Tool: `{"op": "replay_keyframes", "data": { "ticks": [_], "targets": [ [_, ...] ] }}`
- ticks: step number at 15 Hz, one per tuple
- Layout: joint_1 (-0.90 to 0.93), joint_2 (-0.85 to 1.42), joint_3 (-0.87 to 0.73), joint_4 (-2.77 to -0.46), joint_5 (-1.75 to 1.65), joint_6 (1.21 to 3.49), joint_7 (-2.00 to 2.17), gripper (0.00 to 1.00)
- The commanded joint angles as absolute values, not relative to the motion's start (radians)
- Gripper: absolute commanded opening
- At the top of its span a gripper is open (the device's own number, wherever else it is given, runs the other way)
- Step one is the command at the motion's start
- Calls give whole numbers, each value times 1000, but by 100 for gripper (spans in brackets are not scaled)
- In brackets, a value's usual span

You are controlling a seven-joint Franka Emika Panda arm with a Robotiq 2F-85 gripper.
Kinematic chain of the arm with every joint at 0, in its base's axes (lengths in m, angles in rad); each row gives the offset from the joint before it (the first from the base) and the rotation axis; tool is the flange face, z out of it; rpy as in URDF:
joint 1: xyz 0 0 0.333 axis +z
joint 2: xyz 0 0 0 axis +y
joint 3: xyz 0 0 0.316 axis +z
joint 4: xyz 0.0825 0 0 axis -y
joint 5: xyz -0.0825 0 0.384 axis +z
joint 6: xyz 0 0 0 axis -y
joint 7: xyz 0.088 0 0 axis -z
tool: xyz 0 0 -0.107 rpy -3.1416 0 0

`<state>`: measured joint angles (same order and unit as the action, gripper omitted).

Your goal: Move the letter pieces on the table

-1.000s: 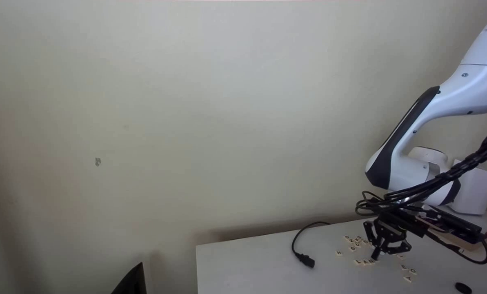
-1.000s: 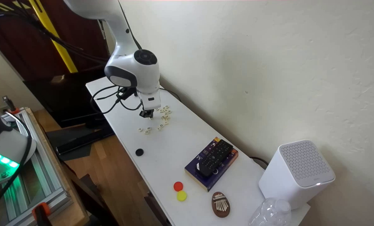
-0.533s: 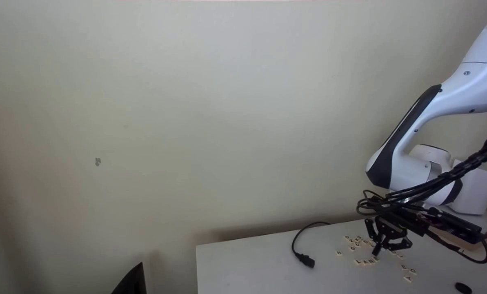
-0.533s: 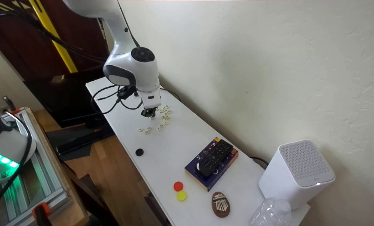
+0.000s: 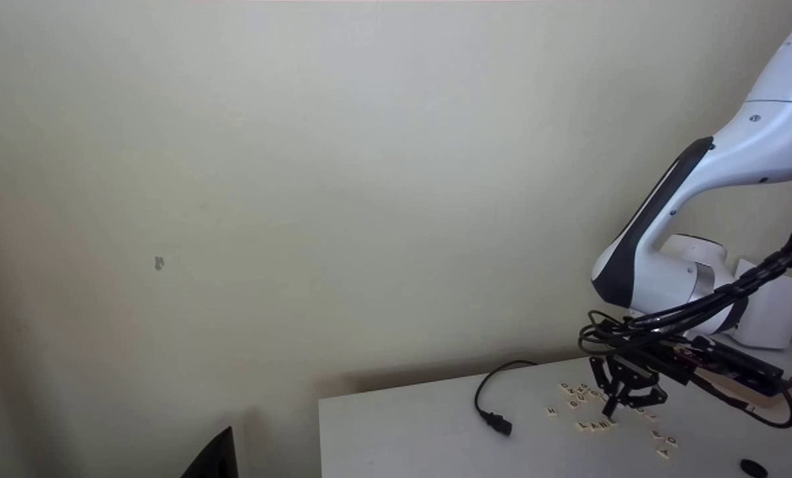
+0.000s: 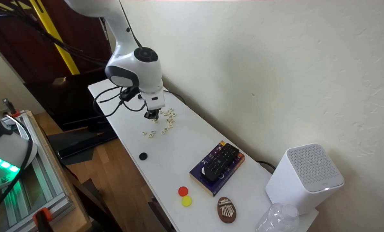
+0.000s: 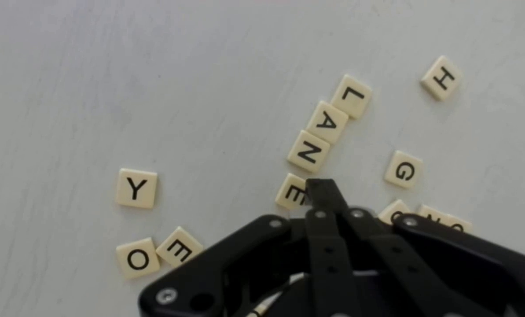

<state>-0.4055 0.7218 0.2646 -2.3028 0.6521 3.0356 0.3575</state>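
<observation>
Several pale letter pieces lie flat on the white table (image 6: 166, 161). In the wrist view, pieces L (image 7: 351, 97), A (image 7: 327, 122) and N (image 7: 308, 151) form a slanting row touching one another. An E piece (image 7: 290, 192) sits just below the N, a small gap apart. My gripper (image 7: 320, 188) is shut with nothing visible between its fingers; its tip overlaps the right side of that E, and whether they touch I cannot tell. The H (image 7: 441, 78) and G (image 7: 403, 169) lie to the right, the Y (image 7: 136, 188) to the left. Gripper linkages partly cover other pieces.
A black cable (image 5: 495, 423) ends on the table near the pieces. Farther along are a black disc (image 6: 143, 156), red disc (image 6: 183, 191), yellow disc (image 6: 186, 201), a book (image 6: 213, 186) under a remote (image 6: 220, 161), a white box (image 6: 303, 180) and a clear bottle (image 6: 278, 219). A wall runs alongside.
The gripper has risen slightly and shifted a little, staying shut beside the E. More of the pieces around its tip show now. No piece has clearly moved.
</observation>
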Motion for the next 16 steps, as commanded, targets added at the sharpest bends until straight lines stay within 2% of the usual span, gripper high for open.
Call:
{"op": "replay_keyframes", "data": {
  "ticks": [1,16],
  "targets": [
    [-355,710,219,-2315,633,3016,374,0],
    [-268,724,149,-2290,657,2975,348,0]
  ]
}}
